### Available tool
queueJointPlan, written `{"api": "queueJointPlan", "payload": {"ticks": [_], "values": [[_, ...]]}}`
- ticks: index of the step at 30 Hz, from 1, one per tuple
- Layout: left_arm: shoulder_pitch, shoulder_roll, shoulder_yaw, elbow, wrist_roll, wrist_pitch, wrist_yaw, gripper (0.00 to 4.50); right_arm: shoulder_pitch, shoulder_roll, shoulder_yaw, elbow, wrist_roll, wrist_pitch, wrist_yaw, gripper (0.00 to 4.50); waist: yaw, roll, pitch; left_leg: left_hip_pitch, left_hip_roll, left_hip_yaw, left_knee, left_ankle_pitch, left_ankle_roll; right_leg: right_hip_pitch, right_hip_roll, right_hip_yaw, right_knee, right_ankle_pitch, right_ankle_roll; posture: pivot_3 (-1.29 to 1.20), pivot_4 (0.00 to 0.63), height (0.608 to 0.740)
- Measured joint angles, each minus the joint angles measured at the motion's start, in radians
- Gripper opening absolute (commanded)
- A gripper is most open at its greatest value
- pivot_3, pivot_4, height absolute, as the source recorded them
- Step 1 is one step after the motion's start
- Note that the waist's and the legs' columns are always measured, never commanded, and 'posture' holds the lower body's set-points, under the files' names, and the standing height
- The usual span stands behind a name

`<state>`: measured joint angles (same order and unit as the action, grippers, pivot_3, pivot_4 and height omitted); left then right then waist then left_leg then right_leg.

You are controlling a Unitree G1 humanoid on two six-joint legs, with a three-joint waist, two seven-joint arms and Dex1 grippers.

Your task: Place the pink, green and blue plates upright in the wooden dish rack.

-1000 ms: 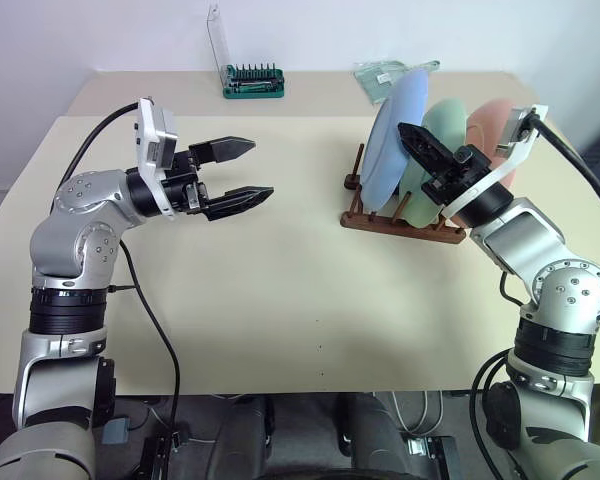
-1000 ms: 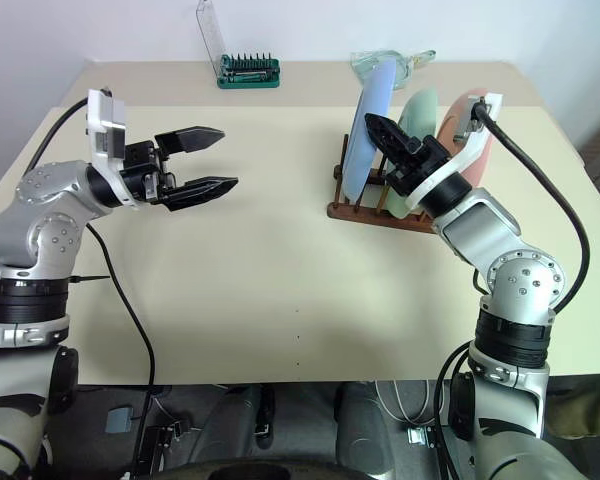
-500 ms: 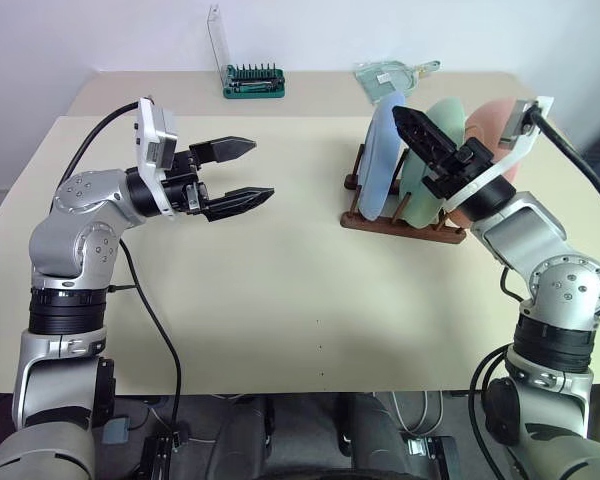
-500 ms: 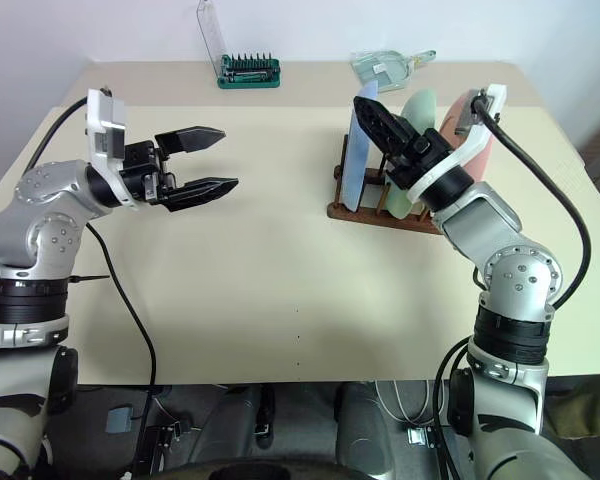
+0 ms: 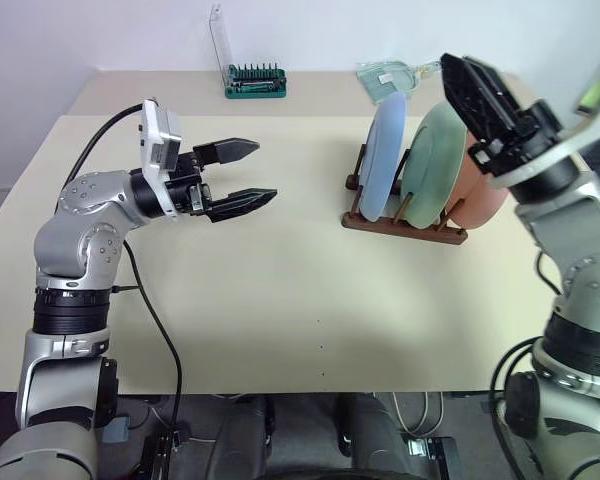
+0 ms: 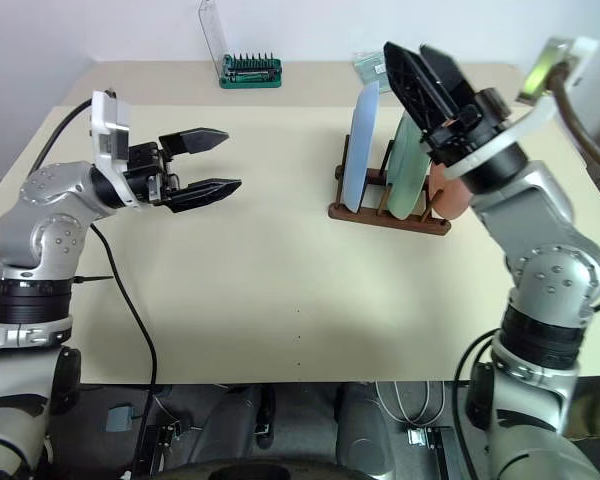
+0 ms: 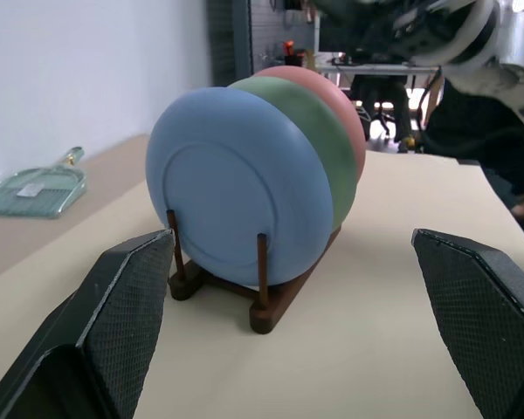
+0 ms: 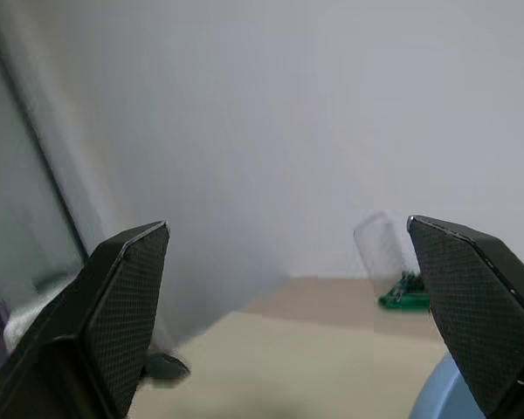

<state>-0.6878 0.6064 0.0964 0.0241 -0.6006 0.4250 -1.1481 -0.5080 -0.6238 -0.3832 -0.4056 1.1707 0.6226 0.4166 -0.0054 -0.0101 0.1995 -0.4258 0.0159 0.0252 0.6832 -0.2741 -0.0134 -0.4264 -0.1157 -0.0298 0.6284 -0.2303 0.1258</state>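
A cream worktop (image 5: 280, 300) seen from above and in front. Nearest, on the left, the left tool (image 5: 242, 175) hangs above the worktop with its two black fingers spread wide and empty, pointing right toward the rack.

Farther back on the right sits the wooden dish rack (image 5: 405, 222), a small dark brown frame with upright pegs. All three plates stand on edge in it, side by side: the blue plate (image 5: 380, 168) at the left end, the green plate (image 5: 432, 163) in the middle, the pink plate (image 5: 483, 200) at the right end, partly hidden. Their flat faces look left and right, and the row runs left to right along the rack. Each leans a little to the right against its pegs.

Above the green and pink plates the right tool (image 6: 420, 68) is raised, fingers wide apart, holding nothing and clear of the plates.

The plates look stiff, thin, smooth and matte, probably light and possibly breakable. The best hold would likely be a pinch across the upper rim.

At the far edge lie a green screwdriver-bit holder (image 5: 254, 80) and a clear dustpan (image 5: 390, 75).
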Motion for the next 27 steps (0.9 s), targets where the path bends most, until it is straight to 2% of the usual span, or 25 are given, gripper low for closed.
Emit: {"api": "queueJointPlan", "payload": {"ticks": [2, 8, 13, 22, 27], "values": [[0.009, 0.001, 0.0, 0.0, 0.0, 0.0, 0.001, 4.5, 0.072, -0.038, -0.017, -0.02, -0.021, -0.011, 0.101, 4.45, -0.003, 0.0, 0.0, 0.0, 0.0, 0.0, 0.0, 0.0, 0.0, 0.0, 0.0, 0.0, 0.0, 0.0, 0.0, 0.0, 0.15, 0.74], [0.067, 0.018, -0.006, -0.044, 0.002, 0.002, -0.003, 4.5, 0.204, -0.218, -0.041, -0.023, 0.095, 0.111, 0.405, 4.45, -0.006, 0.0, 0.0, 0.002, 0.0, 0.0, 0.0, 0.0, 0.0, 0.001, 0.0, 0.001, 0.001, 0.0, 0.0, 0.0, 0.15, 0.74], [0.156, 0.034, -0.013, -0.108, 0.009, 0.007, 0.001, 4.5, 0.278, -0.316, -0.015, -0.015, -0.002, 0.11, 0.615, 4.45, -0.002, 0.0, 0.0, 0.002, 0.0, 0.0, 0.001, 0.0, 0.0, 0.001, 0.0, 0.001, 0.001, 0.0, 0.0, 0.0, 0.15, 0.74], [0.184, 0.036, -0.031, -0.108, 0.03, -0.015, 0.007, 4.5, 0.338, -0.343, 0.001, -0.005, -0.111, 0.095, 0.698, 4.45, 0.011, -0.001, 0.0, 0.002, 0.0, 0.0, 0.001, 0.0, 0.0, 0.001, 0.0, 0.001, 0.001, 0.0, 0.0, 0.0, 0.15, 0.74], [0.2, 0.027, -0.03, -0.123, 0.03, -0.02, 0.038, 4.5, 0.269, -0.339, 0.022, 0.002, -0.136, 0.088, 0.684, 4.45, 0.013, -0.001, 0.0, 0.002, 0.0, 0.0, 0.001, 0.0, 0.0, 0.001, 0.0, 0.001, 0.001, 0.0, 0.0, 0.0, 0.15, 0.74]]}}
